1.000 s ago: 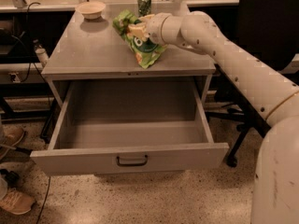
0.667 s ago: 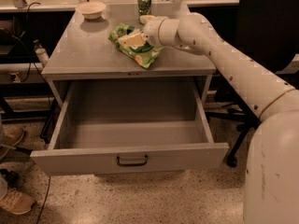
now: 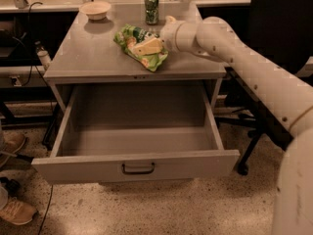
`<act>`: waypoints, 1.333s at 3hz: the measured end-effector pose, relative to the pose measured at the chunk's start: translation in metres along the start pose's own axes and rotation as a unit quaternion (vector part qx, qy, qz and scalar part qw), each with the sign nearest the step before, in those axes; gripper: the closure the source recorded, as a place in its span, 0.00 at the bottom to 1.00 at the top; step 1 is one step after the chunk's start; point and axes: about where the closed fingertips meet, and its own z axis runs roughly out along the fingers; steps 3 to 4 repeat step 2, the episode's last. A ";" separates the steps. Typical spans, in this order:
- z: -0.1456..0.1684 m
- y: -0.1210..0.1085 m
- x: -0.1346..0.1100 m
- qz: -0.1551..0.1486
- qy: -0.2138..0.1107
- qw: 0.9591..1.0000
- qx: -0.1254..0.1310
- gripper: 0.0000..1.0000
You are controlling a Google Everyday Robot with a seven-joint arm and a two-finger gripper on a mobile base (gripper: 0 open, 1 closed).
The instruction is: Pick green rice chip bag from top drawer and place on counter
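The green rice chip bag (image 3: 139,50) lies flat on the grey counter (image 3: 93,53), near its middle and towards the front edge. My gripper (image 3: 148,46) reaches in from the right and hovers just above the bag, covering part of its middle. The white arm (image 3: 234,53) stretches from the lower right across the counter's right side. The top drawer (image 3: 137,165) is pulled fully open below the counter, and nothing shows inside it.
A green soda can (image 3: 151,8) stands at the back of the counter, just behind the gripper. A shallow pale bowl (image 3: 96,10) sits at the back left. A black office chair (image 3: 279,28) stands to the right. Shoes (image 3: 14,209) and cables lie on the floor at left.
The bag hung upright in the gripper above the counter a second ago. It has come down and now lies flat on the counter, with the gripper open just above it.
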 end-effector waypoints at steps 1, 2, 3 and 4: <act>-0.050 -0.015 0.010 0.010 0.008 0.998 0.059 0.00; -0.103 -0.028 0.024 0.028 0.007 0.992 0.125 0.00; -0.103 -0.028 0.024 0.028 0.007 0.992 0.125 0.00; -0.103 -0.028 0.024 0.028 0.007 0.992 0.125 0.00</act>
